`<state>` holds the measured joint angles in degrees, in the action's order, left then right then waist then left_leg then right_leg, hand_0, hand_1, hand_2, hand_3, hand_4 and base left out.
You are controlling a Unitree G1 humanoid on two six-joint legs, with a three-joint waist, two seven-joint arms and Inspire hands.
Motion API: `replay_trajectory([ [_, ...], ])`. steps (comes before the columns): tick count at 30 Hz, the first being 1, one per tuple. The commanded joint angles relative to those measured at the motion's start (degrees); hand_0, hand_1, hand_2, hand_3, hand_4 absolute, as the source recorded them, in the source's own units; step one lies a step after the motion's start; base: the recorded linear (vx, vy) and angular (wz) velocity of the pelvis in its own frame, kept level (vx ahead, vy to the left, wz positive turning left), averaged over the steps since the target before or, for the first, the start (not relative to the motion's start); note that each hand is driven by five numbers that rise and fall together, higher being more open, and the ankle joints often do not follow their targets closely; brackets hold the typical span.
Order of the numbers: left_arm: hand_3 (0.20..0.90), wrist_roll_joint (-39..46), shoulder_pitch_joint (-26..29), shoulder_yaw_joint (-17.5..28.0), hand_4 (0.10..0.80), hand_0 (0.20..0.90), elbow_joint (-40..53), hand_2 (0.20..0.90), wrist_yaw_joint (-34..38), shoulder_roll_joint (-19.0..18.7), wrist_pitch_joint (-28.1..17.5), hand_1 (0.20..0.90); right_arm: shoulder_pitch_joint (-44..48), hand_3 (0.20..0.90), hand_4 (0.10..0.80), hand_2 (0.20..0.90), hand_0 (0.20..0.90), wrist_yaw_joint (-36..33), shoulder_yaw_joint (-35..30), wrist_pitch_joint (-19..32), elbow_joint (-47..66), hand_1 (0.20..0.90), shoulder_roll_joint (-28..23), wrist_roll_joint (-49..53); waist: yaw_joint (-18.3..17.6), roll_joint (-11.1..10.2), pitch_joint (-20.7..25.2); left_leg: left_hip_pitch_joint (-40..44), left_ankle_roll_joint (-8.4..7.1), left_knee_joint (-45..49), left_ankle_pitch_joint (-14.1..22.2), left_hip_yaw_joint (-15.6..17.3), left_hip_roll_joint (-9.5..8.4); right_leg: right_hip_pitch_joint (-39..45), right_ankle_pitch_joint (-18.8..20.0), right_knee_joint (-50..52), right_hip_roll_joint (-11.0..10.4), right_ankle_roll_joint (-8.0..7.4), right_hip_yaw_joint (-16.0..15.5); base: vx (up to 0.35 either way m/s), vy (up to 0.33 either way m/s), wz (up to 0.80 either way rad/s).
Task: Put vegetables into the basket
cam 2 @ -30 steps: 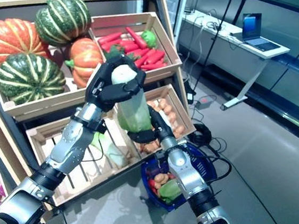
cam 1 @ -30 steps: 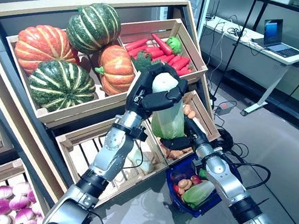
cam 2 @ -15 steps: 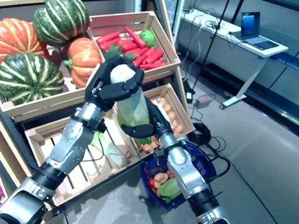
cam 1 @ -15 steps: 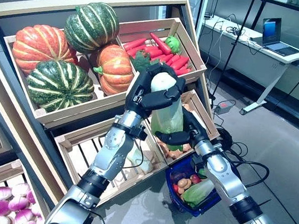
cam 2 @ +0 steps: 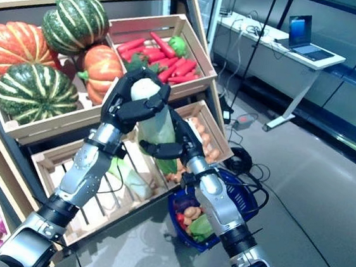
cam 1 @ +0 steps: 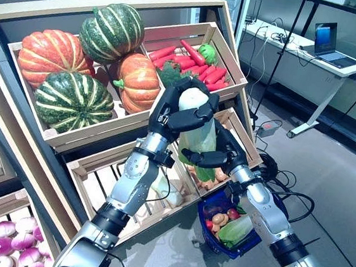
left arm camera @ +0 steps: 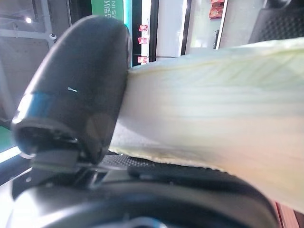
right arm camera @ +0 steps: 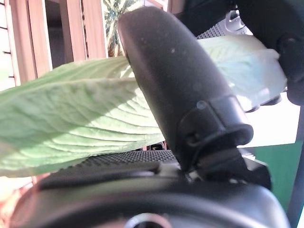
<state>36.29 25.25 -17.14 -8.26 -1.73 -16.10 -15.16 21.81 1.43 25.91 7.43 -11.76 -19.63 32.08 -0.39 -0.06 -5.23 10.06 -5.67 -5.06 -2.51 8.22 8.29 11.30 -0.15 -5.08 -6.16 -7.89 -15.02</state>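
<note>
My left hand (cam 1: pixel 181 113) is shut on the white stem end of a long napa cabbage (cam 1: pixel 198 130) and holds it upright in front of the stand, above the basket. My right hand (cam 1: pixel 225 154) is open round the cabbage's green lower part, thumb across the front. In the left wrist view the thumb (left arm camera: pixel 76 95) presses on the pale cabbage (left arm camera: pixel 204 114). In the right wrist view the thumb (right arm camera: pixel 175 85) lies over the green leaves (right arm camera: pixel 71 128). The blue basket (cam 1: pixel 243 245) stands on the floor below, holding a leafy green vegetable (cam 1: pixel 237 229) and small round vegetables.
The wooden stand (cam 1: pixel 98 163) with slanted crates rises close behind and to the left of both arms. A white desk with a laptop (cam 1: pixel 331 41) stands at the back right. Cables and a power strip (cam 1: pixel 269 127) lie on the grey floor right of the basket.
My right hand has risen from beneath the cabbage's leafy end and is now open round its lower part. My left hand has kept its hold at about the same place.
</note>
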Motion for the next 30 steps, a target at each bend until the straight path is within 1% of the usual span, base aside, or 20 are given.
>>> replay_trajectory([
  [1,0.3,1.97,6.51,-3.57,0.4,0.3,-2.42,0.3,-3.68,2.27,-3.12,0.3,11.54,0.9,0.8,0.9,0.9,4.58,-7.74,5.07,2.3,0.9,7.56,8.24,1.03,-1.87,3.76,-0.35,0.57,0.06,2.56,-0.62,-0.31,0.27,1.26,0.08,-3.18,1.25,-0.43,0.0,0.0,0.0],
  [3,0.3,2.26,6.64,-3.65,0.4,0.3,-2.15,0.3,-3.89,2.05,-3.5,0.3,11.94,0.9,0.8,0.9,0.9,6.56,-6.53,1.7,0.79,0.9,6.76,8.71,1.1,-1.99,3.83,-0.36,0.55,0.06,2.49,-0.71,-0.33,0.28,1.32,0.08,-3.23,1.29,-0.5,0.0,0.0,0.0],
  [5,0.3,2.51,6.46,-3.55,0.4,0.3,-1.45,0.3,-3.95,1.7,-3.58,0.3,11.77,0.9,0.8,0.9,0.9,7.39,-5.83,-0.29,0.34,0.9,6.1,8.95,1.21,-2.1,3.82,-0.43,0.53,0.06,2.45,-0.78,-0.33,0.29,1.32,0.08,-3.23,1.3,-0.57,0.0,0.0,0.0],
  [6,0.3,2.79,6.52,-3.39,0.4,0.3,-0.94,0.3,-3.95,1.43,-3.41,0.3,11.79,0.653,0.635,0.653,0.653,8.31,-5.37,-1.25,-0.15,0.653,5.77,9.85,1.28,-2.17,3.84,-0.46,0.52,0.06,2.43,-0.8,-0.32,0.3,1.33,0.08,-3.25,1.28,-0.67,0.0,0.0,0.0],
  [7,0.3,2.9,6.58,-3.39,0.4,0.3,-0.69,0.3,-3.94,1.3,-3.4,0.3,11.79,0.58,0.587,0.58,0.58,8.6,-5.19,-1.71,-0.31,0.58,5.68,10.27,1.34,-2.22,3.85,-0.48,0.51,0.06,2.41,-0.84,-0.31,0.29,1.34,0.08,-3.26,1.27,-0.72,0.0,0.0,0.0],
  [8,0.3,3.01,6.62,-3.4,0.4,0.3,-0.5,0.3,-3.94,1.22,-3.39,0.3,11.83,0.316,0.411,0.316,0.316,8.73,-5.07,-2.07,-0.48,0.316,5.62,10.71,1.37,-2.27,3.85,-0.51,0.5,0.06,2.4,-0.9,-0.3,0.28,1.35,0.08,-3.25,1.27,-0.76,0.0,0.0,0.0],
  [9,0.3,3.18,6.83,-3.48,0.4,0.3,-0.5,0.3,-3.89,1.2,-3.78,0.3,12.0,0.3,0.4,0.3,0.3,9.98,-4.88,-2.93,-0.79,0.3,5.62,11.65,1.39,-2.33,3.84,-0.57,0.48,0.06,2.37,-0.97,-0.29,0.25,1.38,0.08,-3.25,1.29,-0.8,0.0,0.0,0.0],
  [12,0.3,3.27,7.23,-3.75,0.4,0.3,-0.53,0.3,-3.77,1.32,-4.27,0.3,12.6,0.3,0.4,0.3,0.3,10.22,-4.25,-3.56,-1.56,0.3,5.72,11.72,1.44,-2.39,3.83,-0.65,0.49,0.06,2.29,-1.08,-0.29,0.18,1.44,0.08,-3.21,1.31,-0.82,0.0,0.0,0.0],
  [18,0.3,3.32,7.43,-3.74,0.4,0.3,0.17,0.3,-4.03,1.17,-3.67,0.3,12.91,0.3,0.4,0.3,0.3,9.94,-4.14,-3.21,-2.08,0.3,5.78,11.16,1.33,-2.31,3.83,-0.7,0.52,0.06,2.23,-1.09,-0.34,0.08,1.55,0.08,-3.22,1.28,-0.69,0.0,0.0,0.0],
  [25,0.3,2.63,6.22,-3.82,0.4,0.3,-0.21,0.3,-4.59,0.9,-2.52,0.3,12.54,0.3,0.4,0.3,0.3,8.72,-5.2,-2.46,-1.53,0.3,5.72,11.08,1.23,-2.26,3.9,-0.68,0.55,0.06,2.25,-0.85,-0.31,-0.06,1.62,0.08,-3.2,1.18,-0.47,0.0,0.0,0.0],
  [26,0.429,2.79,5.97,-3.68,0.486,0.429,-0.41,0.429,-4.61,0.89,-2.12,0.429,12.36,0.3,0.4,0.3,0.3,8.52,-5.48,-2.46,-1.43,0.3,5.74,10.94,1.2,-2.25,3.91,-0.67,0.56,0.06,2.24,-0.83,-0.3,-0.09,1.63,0.08,-3.2,1.18,-0.41,0.0,0.0,0.0],
  [27,0.629,3.24,5.77,-3.56,0.62,0.629,-0.58,0.629,-4.57,0.92,-1.6,0.629,12.21,0.3,0.4,0.3,0.3,8.24,-5.74,-2.49,-1.33,0.3,5.72,10.81,1.18,-2.25,3.91,-0.67,0.58,0.06,2.24,-0.82,-0.31,-0.11,1.65,0.08,-3.2,1.18,-0.35,0.0,0.0,0.0],
  [28,0.804,3.58,5.6,-3.46,0.736,0.804,-0.67,0.804,-4.7,0.93,-1.14,0.804,12.07,0.3,0.4,0.3,0.3,8.11,-5.91,-2.47,-1.32,0.3,5.64,10.78,1.17,-2.25,3.9,-0.67,0.6,0.06,2.23,-0.81,-0.31,-0.13,1.67,0.08,-3.2,1.18,-0.32,0.0,0.0,0.0],
  [29,0.9,3.64,5.49,-3.39,0.8,0.9,-0.66,0.9,-4.84,0.92,-0.92,0.9,11.98,0.3,0.4,0.3,0.3,8.05,-6.01,-2.41,-1.31,0.3,5.59,10.78,1.17,-2.24,3.9,-0.68,0.61,0.06,2.23,-0.79,-0.31,-0.13,1.67,0.08,-3.21,1.17,-0.32,0.0,0.0,0.0],
  [30,0.9,3.93,4.93,-3.15,0.8,0.9,-0.8,0.9,-5.45,0.75,-0.11,0.9,11.48,0.3,0.4,0.3,0.3,7.62,-6.56,-2.28,-1.24,0.3,5.13,10.54,1.14,-2.24,3.93,-0.71,0.64,0.06,2.2,-0.71,-0.29,-0.21,1.71,0.08,-3.22,1.13,-0.29,0.0,0.0,0.0],
])
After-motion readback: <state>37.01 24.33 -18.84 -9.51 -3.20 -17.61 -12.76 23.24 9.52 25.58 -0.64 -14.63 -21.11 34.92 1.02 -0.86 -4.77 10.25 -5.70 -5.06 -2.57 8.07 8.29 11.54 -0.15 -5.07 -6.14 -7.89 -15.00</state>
